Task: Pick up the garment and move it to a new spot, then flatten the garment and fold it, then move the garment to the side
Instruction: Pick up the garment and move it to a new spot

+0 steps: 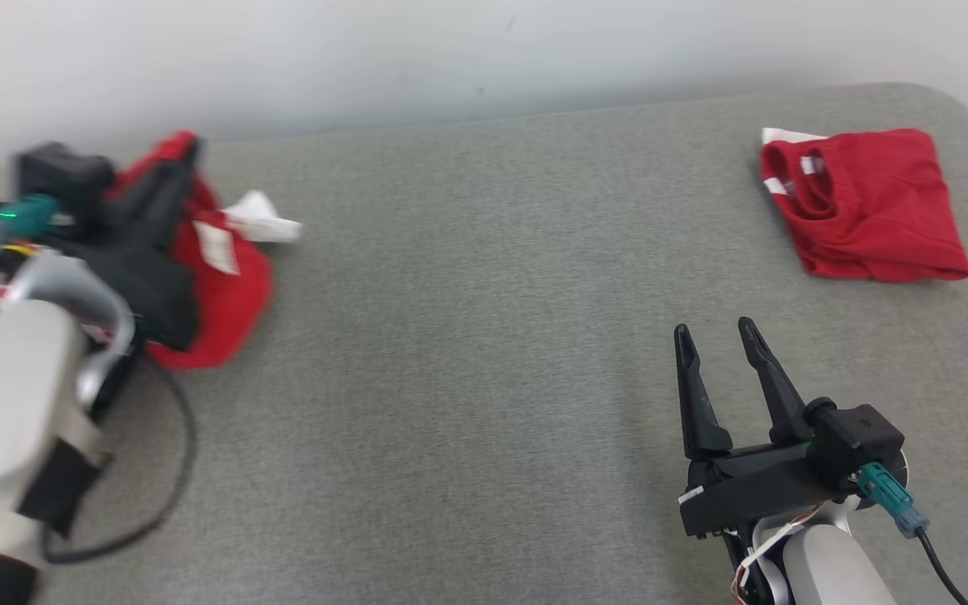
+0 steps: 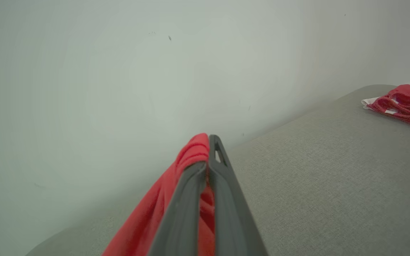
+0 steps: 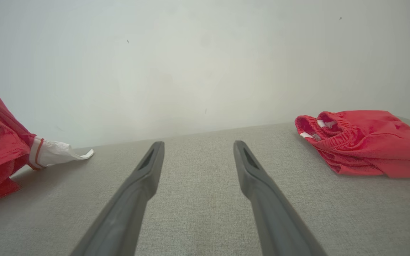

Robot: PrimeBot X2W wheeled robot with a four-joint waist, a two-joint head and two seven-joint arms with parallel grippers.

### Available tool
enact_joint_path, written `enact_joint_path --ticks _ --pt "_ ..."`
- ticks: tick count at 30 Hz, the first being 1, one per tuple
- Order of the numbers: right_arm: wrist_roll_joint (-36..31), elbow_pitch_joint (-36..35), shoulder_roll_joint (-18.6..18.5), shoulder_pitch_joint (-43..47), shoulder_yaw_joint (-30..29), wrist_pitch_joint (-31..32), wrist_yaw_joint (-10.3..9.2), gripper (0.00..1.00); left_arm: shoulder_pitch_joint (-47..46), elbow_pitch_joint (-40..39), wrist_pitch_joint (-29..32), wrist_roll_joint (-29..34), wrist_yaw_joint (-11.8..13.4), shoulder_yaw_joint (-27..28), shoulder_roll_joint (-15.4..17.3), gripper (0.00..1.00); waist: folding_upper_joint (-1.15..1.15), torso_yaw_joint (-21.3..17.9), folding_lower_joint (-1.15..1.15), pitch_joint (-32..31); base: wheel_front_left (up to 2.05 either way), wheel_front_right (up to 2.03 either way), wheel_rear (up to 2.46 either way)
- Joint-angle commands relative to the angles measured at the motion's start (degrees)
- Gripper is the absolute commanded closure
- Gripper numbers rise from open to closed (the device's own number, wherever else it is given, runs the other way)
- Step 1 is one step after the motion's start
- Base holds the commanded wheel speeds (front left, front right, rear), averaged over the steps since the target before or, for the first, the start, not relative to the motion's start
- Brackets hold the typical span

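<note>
Left hand point(image 1: 181, 160), upper left of frame, clamped tight on red garment point(image 1: 236, 290) bunched at its fingers. Right hand point(image 1: 715, 332), lower right, wide open and empty, well apart; bare table point(image 1: 467, 336) lies between the 2.

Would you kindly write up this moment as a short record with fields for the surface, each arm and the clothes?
surface: grey padded surface
left arm: left gripper shut on the red garment, at the far left
held item: bunched up, white cuff sticking out sideways
right arm: right gripper open, holding nothing, at the near right
other item: folded red garment lying at the far right, apart from both grippers
task stage: garment gripped; not yet flattened or folded
</note>
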Motion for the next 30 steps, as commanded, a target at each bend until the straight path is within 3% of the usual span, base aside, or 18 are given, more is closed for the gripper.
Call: enact_joint_path --ticks 1,8,18,30 --pt "0.38 -0.24 0.15 0.7 -0.06 -0.14 -0.01 0.0 1.41 -1.95 0.71 0.15 0.21 -0.78 -0.88 1.0 0.0 -1.0 0.01 -0.5 0.0 0.0 0.0" --pt "0.44 -0.77 0.27 1.11 -0.85 -0.14 -0.01 0.0 4.97 -10.63 3.74 -0.49 1.58 -5.5 -7.2 1.0 0.0 -3.25 0.01 -0.7 0.0 0.0 0.0" --pt "-0.04 -1.58 0.32 1.33 -1.94 -0.14 -0.01 0.0 5.96 -13.06 3.82 -0.47 2.55 -10.94 -15.3 1.0 0.0 -5.62 0.01 0.29 0.0 0.0 0.0" --pt "0.62 -2.37 0.35 0.7 -2.21 -0.15 -0.01 0.0 6.53 -10.71 0.32 -0.44 2.92 -17.2 -19.47 1.0 0.0 -6.79 0.01 1.1 0.0 0.0 0.0"
